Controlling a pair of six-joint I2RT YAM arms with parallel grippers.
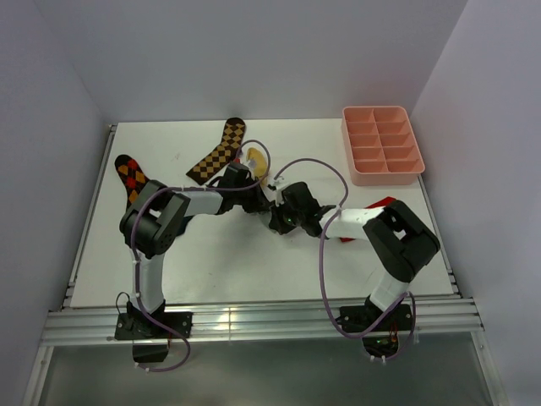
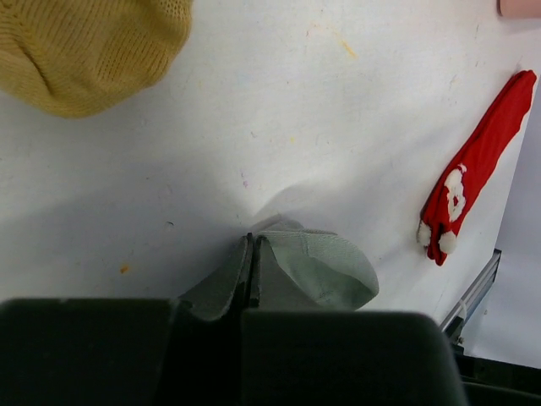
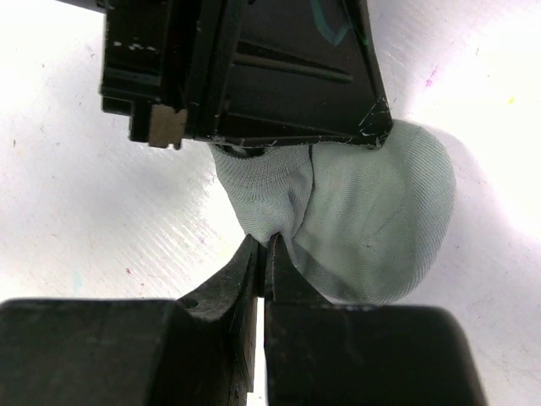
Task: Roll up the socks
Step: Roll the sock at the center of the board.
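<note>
White tabletop (image 1: 237,262) inside pale walls, with the two arm bases at its near edge. At mid-table the left gripper (image 2: 252,241) and the right gripper (image 3: 266,245) stand nose to nose. Each has its jaws pressed together on a fold of the small pale grey knit ankle sock (image 3: 372,228), which lies bunched on the table between them.

Both pinches look shallow and sit close together, so I judge the fabric could slip out of one if the arms pull apart — or the fingers could knock together while turning the roll. Bunched as it is, the sock may also roll loosely and spring open. Just beyond lies the mustard yellow ribbed sock (image 1: 258,159), near enough for the left arm to drag.

Counted:
- two arms
- one grey sock, held
- one mustard sock
- one red sock with a white figure (image 2: 490,144), to the right
- two long patterned socks at the far left — one brown-and-black checkered sock (image 1: 221,152) and one orange-and-black argyle sock (image 1: 129,176)
- one pink plastic tray (image 1: 385,178) with eight compartments, far right

A dark sock shows partly under the left arm.
</note>
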